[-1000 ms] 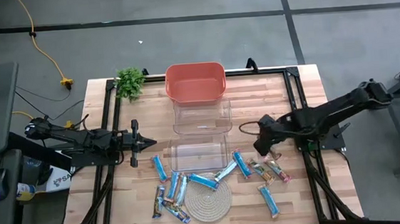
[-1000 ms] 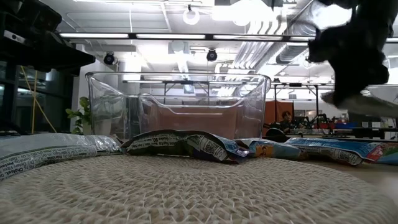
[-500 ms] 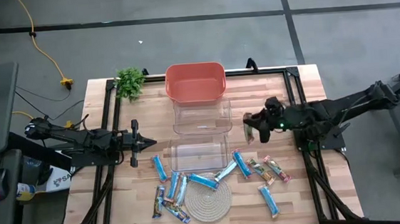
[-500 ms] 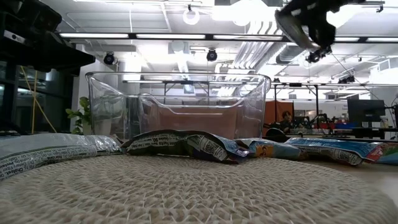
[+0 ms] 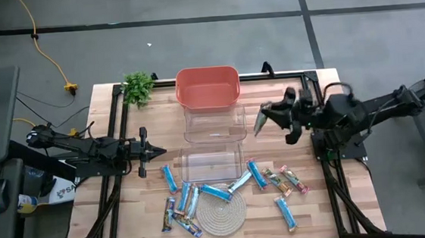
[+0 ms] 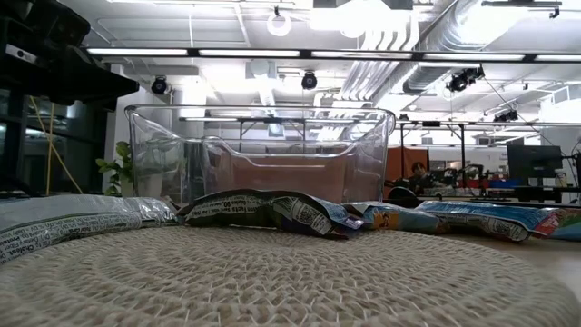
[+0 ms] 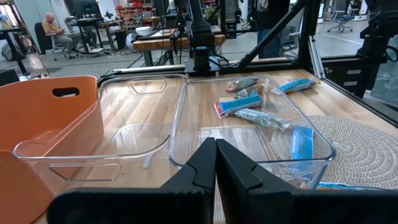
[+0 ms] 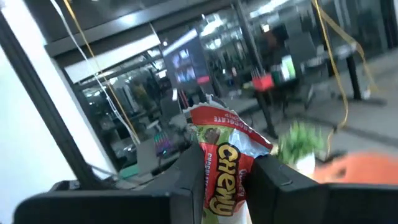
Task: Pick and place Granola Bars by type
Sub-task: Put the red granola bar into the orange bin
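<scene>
Bar pinched in right gripper beside rear clear bin, orange bin behind, left gripper jaws pressed shut.

Red-and-green granola bar between right gripper fingers, background possibly a blurred workshop.

Lighting, as I see it: even and bright from ceiling strip lights, which blow out to white glare in the low view. Shadows on the table soft and faint. Right wrist view heavily motion-blurred, background smeared; the woven mat is soft up close.
</scene>
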Controlling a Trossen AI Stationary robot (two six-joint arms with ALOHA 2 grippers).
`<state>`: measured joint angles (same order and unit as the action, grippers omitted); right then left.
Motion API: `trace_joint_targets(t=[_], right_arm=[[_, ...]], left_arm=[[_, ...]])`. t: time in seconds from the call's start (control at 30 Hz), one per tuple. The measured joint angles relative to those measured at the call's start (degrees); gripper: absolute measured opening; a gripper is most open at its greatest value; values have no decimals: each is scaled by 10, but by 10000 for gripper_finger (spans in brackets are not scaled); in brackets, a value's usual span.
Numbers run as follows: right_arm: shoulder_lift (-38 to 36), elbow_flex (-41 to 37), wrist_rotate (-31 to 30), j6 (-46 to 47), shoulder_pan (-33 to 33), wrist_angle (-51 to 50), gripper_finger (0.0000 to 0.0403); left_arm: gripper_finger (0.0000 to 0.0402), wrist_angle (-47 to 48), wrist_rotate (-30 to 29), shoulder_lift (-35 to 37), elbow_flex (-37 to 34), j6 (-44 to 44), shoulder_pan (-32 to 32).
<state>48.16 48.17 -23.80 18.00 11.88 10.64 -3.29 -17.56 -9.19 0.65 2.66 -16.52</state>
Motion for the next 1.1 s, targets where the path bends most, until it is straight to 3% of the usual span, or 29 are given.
trace_joint_targets(t=[0.2,0.4,0.6,0.87,1.1], right_arm=[[37,166,-15,-119,0,-118,74],[112,354,-99,-258,0,-242,74],[207,510,-144,-383,-29,-269,74],[340,639,-117,-435,-140,-277,74],[467,728,-5,-331,-248,-351,74]], left_arm=[[7,0,0,0,0,0,0],[7,0,0,0,0,0,0],[7,0,0,0,0,0,0],[7,0,0,0,0,0,0],[7,0,0,0,0,0,0]])
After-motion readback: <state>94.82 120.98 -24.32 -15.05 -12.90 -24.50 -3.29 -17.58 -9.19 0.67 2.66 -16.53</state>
